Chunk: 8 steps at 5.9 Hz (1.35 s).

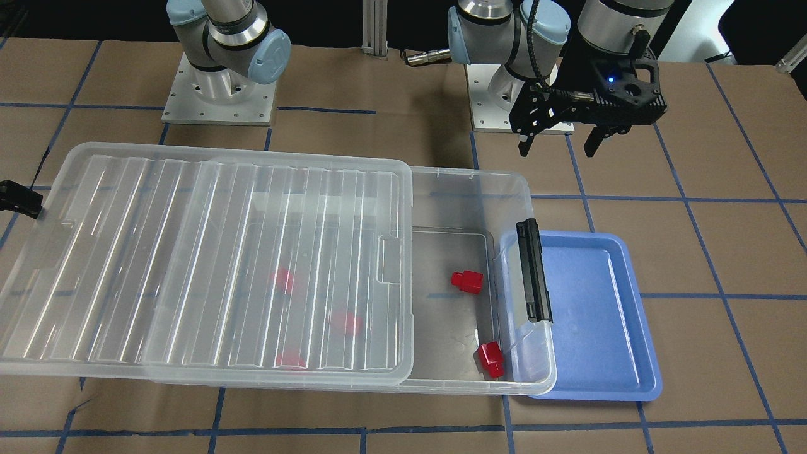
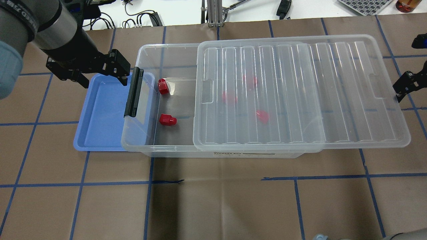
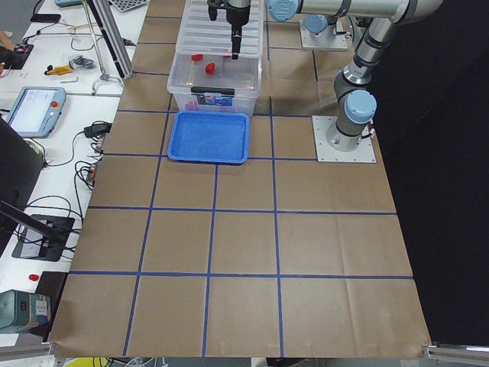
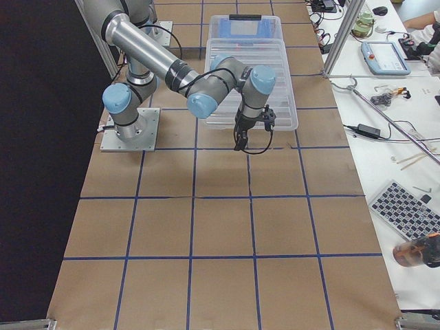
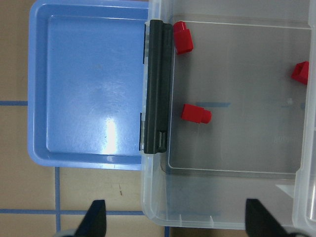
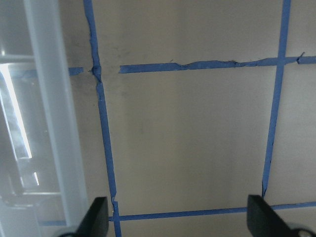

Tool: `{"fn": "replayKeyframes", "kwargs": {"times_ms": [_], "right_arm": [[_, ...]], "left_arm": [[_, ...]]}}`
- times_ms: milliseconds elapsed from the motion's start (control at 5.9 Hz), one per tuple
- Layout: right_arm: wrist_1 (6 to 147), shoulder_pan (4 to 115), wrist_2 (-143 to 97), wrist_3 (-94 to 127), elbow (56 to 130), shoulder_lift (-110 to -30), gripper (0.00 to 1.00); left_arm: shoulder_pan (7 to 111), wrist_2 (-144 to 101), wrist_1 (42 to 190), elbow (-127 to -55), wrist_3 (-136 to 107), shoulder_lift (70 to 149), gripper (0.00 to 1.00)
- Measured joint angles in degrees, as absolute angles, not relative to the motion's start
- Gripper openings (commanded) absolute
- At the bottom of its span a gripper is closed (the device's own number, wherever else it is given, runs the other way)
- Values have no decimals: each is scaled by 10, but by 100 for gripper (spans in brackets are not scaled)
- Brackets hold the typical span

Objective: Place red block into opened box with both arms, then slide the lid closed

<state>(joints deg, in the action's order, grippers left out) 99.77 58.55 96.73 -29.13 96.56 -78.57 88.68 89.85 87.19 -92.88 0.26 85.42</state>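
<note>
The clear box (image 2: 166,48) lies across the table with its ribbed lid (image 2: 300,93) shifted toward my right, so the left end is uncovered. Two red blocks (image 2: 163,86) (image 2: 167,120) rest on the uncovered floor, and several more show blurred under the lid. My left gripper (image 2: 103,81) hangs open and empty above the box's latch end, beside the black latch (image 5: 157,84). At the lid's far right edge my right gripper (image 2: 412,63) is open over the table, holding nothing, with the lid's rim (image 6: 54,123) to one side.
A blue tray (image 1: 599,315) sits partly tucked under the box's latch end. Brown paper with a blue tape grid covers the table. The arm bases (image 1: 217,94) stand behind the box. Side benches hold cables and tablets.
</note>
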Motion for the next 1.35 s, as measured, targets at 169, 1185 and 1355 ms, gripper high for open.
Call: {"fn": "replayKeyframes", "kwargs": {"times_ms": [169, 1185, 1355], "right_arm": [[995, 589, 960, -290, 969, -788, 100], [986, 646, 931, -259, 977, -798, 100], [986, 658, 927, -249, 977, -798, 100]], "left_arm": [[887, 899, 872, -929, 3, 853, 98], [887, 897, 872, -925, 3, 850, 98], [887, 897, 872, -926, 3, 850, 98]]}}
